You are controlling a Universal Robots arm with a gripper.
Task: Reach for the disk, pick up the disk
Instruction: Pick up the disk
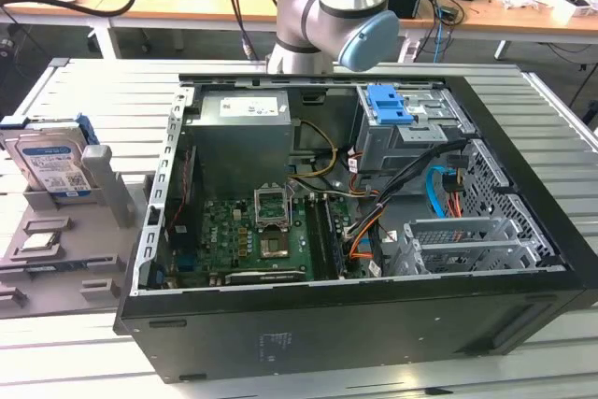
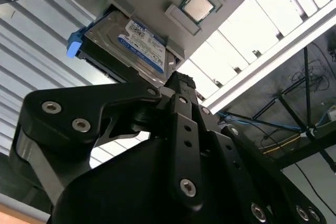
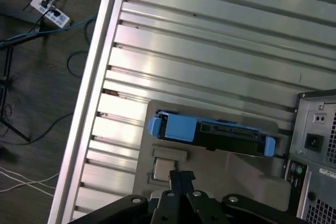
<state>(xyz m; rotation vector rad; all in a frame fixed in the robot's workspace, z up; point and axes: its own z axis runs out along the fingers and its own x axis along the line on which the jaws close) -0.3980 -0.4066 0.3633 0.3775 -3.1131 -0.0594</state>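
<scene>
Closest to my wrist cameras sat the gripper (image 3: 181, 176), its black links spread and its tips pressed together on nothing. I judged the reach only partly made: in both wrist views the gripper hung over the disk (image 3: 215, 132) and apart from it, so the closing in and the whole pick-up were left to do. The disk stood on one long edge in a grey holder (image 1: 117, 198) on the ribbed surface (image 1: 121, 91), at the exterior view's left, close beside the open case (image 1: 374, 324). It leaned back a little, label toward the exterior camera. Its long axis lay level, one end pointing at the case, with the blue rail along its upper edge
</scene>
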